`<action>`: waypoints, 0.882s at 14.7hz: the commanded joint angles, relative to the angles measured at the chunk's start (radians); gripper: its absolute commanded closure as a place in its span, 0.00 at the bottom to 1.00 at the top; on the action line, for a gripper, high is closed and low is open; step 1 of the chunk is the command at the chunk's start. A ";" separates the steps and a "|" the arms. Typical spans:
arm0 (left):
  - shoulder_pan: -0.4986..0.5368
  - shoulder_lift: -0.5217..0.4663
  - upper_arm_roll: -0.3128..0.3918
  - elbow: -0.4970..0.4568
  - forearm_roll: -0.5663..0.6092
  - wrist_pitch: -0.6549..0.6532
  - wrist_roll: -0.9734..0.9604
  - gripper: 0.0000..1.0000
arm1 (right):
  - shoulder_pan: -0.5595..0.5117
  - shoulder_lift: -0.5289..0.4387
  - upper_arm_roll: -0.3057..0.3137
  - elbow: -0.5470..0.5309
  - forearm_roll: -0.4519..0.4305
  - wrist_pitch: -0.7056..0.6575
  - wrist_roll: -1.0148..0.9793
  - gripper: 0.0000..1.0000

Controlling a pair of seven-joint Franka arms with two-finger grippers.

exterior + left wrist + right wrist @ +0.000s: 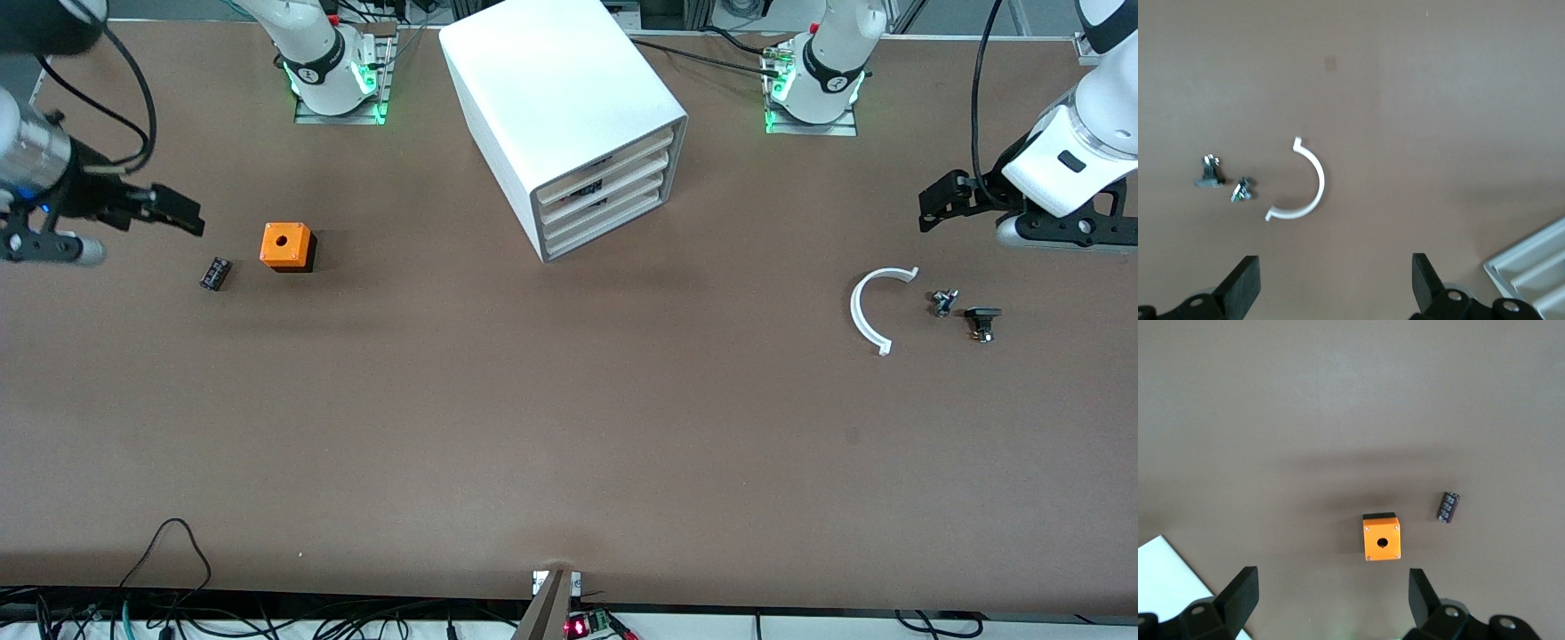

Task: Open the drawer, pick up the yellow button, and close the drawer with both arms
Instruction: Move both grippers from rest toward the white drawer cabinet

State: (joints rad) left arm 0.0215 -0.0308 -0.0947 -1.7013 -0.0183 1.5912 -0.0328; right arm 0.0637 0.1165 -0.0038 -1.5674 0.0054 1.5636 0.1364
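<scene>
The white drawer cabinet (569, 98) stands at the middle of the table between the arm bases, and its stacked drawers (609, 200) are all shut. The button shows in the front view and the right wrist view. My left gripper (933, 206) hangs open and empty over the table at the left arm's end, above a white arc piece (867, 311); it also shows in the left wrist view (1335, 280). My right gripper (182, 213) hangs open and empty at the right arm's end, near the button; it also shows in the right wrist view (1331, 593).
A small dark cylinder (214, 272) lies beside the button. Two small dark parts (943, 302) (982, 320) lie beside the white arc (1305, 180). A cabinet corner (1531, 267) shows in the left wrist view. Cables run along the table's near edge.
</scene>
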 commanded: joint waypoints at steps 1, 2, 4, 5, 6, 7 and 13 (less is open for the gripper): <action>-0.002 0.003 0.004 0.011 -0.089 -0.082 0.005 0.00 | -0.001 0.034 0.004 0.010 0.005 0.022 -0.008 0.01; -0.003 0.012 0.003 0.011 -0.109 -0.091 0.008 0.00 | 0.001 0.060 0.005 0.010 0.005 0.042 -0.006 0.01; -0.009 0.022 0.001 0.011 -0.182 -0.132 0.011 0.00 | 0.011 0.090 0.010 0.010 0.005 0.084 -0.001 0.01; -0.011 0.034 -0.005 0.011 -0.239 -0.157 0.013 0.00 | 0.013 0.107 0.010 0.012 0.005 0.102 0.000 0.01; -0.015 0.043 -0.014 0.011 -0.279 -0.178 0.013 0.00 | 0.016 0.124 0.010 0.012 0.008 0.110 0.002 0.01; -0.015 0.052 -0.031 0.009 -0.304 -0.194 0.016 0.00 | 0.021 0.144 0.010 0.012 0.008 0.110 0.002 0.01; -0.015 0.115 -0.120 -0.005 -0.518 -0.198 0.059 0.00 | 0.062 0.241 0.011 0.023 0.007 0.164 0.008 0.01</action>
State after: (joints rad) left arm 0.0048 0.0693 -0.2075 -1.7055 -0.4782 1.4014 -0.0232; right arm 0.1019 0.3288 0.0087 -1.5664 0.0067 1.7182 0.1371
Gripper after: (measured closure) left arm 0.000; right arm 0.004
